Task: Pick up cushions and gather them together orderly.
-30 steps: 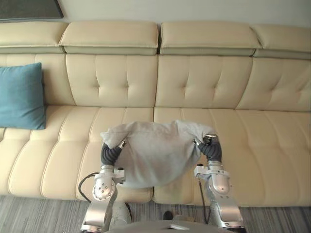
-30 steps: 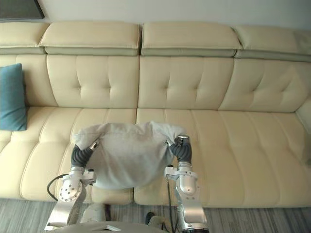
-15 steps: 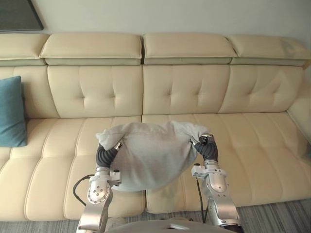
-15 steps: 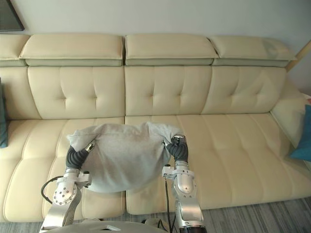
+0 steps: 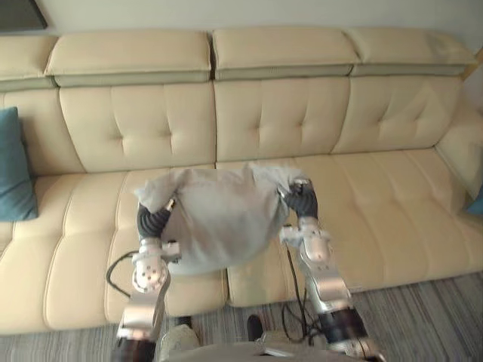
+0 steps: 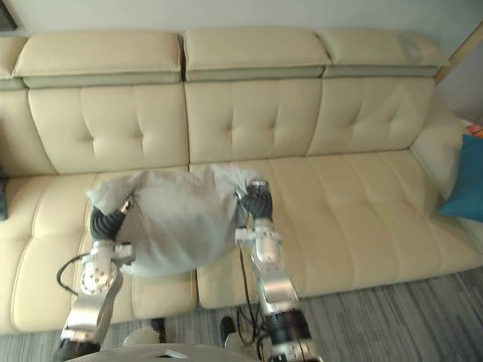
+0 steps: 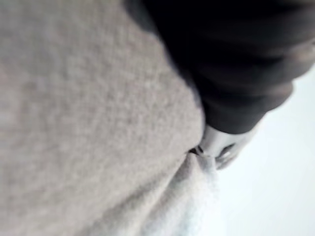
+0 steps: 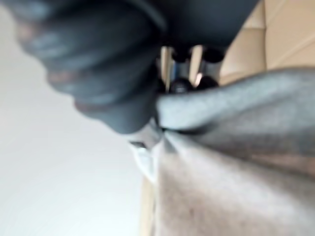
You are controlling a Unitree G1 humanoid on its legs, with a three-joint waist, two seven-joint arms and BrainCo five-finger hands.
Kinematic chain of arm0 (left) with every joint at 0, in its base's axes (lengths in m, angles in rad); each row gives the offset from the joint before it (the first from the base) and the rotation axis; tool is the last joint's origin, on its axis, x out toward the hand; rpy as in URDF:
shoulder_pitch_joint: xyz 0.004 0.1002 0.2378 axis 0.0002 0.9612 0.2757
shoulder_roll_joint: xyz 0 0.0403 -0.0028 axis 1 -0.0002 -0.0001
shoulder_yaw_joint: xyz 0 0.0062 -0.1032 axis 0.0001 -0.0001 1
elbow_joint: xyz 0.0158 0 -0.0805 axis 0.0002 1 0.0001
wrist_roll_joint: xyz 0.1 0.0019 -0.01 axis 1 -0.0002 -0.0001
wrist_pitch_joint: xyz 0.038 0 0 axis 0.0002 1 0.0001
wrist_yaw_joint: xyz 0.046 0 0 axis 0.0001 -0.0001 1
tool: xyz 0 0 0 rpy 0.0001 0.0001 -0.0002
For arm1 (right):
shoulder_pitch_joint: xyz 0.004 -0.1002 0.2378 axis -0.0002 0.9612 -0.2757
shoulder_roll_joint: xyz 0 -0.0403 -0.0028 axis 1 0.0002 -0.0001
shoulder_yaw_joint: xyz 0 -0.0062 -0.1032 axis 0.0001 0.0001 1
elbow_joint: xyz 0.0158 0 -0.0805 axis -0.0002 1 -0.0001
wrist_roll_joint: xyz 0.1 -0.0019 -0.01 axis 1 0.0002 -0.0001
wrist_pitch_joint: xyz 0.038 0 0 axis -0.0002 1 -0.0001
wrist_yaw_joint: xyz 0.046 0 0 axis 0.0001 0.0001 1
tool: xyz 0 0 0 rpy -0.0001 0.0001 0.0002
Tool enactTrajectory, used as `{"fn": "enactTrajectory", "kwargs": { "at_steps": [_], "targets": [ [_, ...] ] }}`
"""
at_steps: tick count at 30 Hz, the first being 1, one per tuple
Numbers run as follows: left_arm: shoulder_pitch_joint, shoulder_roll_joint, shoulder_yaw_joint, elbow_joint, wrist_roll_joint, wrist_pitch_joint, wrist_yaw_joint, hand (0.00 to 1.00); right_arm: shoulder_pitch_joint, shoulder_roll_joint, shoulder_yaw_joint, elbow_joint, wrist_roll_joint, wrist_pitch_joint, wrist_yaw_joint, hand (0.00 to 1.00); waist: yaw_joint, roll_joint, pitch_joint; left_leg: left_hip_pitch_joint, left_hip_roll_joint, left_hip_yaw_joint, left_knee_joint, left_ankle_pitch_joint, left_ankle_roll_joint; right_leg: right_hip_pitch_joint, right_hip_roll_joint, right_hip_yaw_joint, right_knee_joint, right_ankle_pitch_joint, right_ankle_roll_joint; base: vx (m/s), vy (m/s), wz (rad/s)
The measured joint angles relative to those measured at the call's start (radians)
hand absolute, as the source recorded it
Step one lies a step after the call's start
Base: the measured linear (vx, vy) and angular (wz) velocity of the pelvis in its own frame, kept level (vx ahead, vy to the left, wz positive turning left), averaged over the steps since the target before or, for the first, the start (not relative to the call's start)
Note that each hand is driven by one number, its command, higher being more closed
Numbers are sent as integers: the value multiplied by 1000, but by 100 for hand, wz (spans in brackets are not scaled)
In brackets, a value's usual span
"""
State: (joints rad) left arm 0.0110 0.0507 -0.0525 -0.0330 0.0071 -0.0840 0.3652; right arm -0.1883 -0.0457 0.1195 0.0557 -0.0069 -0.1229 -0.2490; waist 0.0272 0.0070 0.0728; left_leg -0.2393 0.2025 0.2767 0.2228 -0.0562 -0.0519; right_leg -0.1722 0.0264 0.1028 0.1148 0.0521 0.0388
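I hold the grey cushion (image 5: pixel 219 219) by its two upper corners, my left hand (image 5: pixel 153 221) closed on one and my right hand (image 5: pixel 302 202) closed on the other. In each wrist view the cloth bunches where the fingers bite into it. Gripping at both corners spreads the load and lets the cushion hang flat and square between my arms instead of twisting from one point. It hangs over the middle seat of the sofa (image 5: pixel 377 196), and I cannot tell whether its lower edge brushes the seat front. A teal cushion (image 5: pixel 11 177) leans against the backrest at the sofa's far left end, and a second teal one (image 6: pixel 462 179) sits at the far right end, well apart from each other and from mine. I judge I am about to set the cushion down here, on the middle of the sofa. Keeping the corners level should let me set the cushion down upright.
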Motion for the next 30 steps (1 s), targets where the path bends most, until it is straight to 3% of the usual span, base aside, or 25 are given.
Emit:
{"fn": "enactTrajectory", "kwargs": {
  "at_steps": [4,8,10,11,15,17,22,25,30],
  "targets": [
    [-177,32,18,27,-4,3,61,100,-190,0,-4,5,1,0,-70,100,30,13,35,-164,25,-12,119,-28,12,-102,1,-13,2,-4,1,-241,-18,-4],
    [-384,62,32,93,-18,4,114,100,-334,-3,-34,5,1,4,-142,100,32,29,74,-298,30,-46,172,-22,5,-211,-4,-83,57,-36,-8,-267,-40,27],
    [-519,77,22,169,-48,3,133,100,-419,-22,-83,5,0,27,-182,100,30,34,97,-355,29,-61,205,-16,6,-264,-16,-119,95,-41,-5,-173,8,39],
    [-548,80,23,186,-52,3,135,100,-442,-33,-87,5,0,33,-189,100,33,39,108,-361,28,-67,193,12,9,-279,-13,-123,117,-47,-4,-179,24,27],
    [-710,130,-3,269,-88,4,147,100,-580,-63,-120,4,-32,45,-249,100,22,32,169,-404,-16,-56,117,66,22,-373,-60,-140,179,-55,5,-103,9,29],
    [-790,165,-10,312,-93,4,145,100,-647,-66,-142,5,-38,66,-266,100,25,29,185,-448,-15,-51,94,120,34,-432,-60,-142,191,-50,4,-87,-16,10],
    [-986,204,1,363,-94,4,151,100,-776,-72,-193,5,-40,83,-326,100,24,21,239,-554,-12,-42,84,170,47,-568,-59,-139,243,-43,9,-44,-54,-3],
    [-1057,203,11,363,-93,5,154,100,-825,-78,-221,5,-40,90,-345,100,21,20,277,-584,-8,-35,84,179,49,-611,-57,-131,259,-42,9,15,-54,-10],
    [-1169,207,48,360,-80,5,160,100,-906,-87,-237,-4,-80,90,-376,100,11,18,281,-666,2,-27,89,179,48,-698,-49,-122,267,-41,8,46,-40,-7]
  ]
}}
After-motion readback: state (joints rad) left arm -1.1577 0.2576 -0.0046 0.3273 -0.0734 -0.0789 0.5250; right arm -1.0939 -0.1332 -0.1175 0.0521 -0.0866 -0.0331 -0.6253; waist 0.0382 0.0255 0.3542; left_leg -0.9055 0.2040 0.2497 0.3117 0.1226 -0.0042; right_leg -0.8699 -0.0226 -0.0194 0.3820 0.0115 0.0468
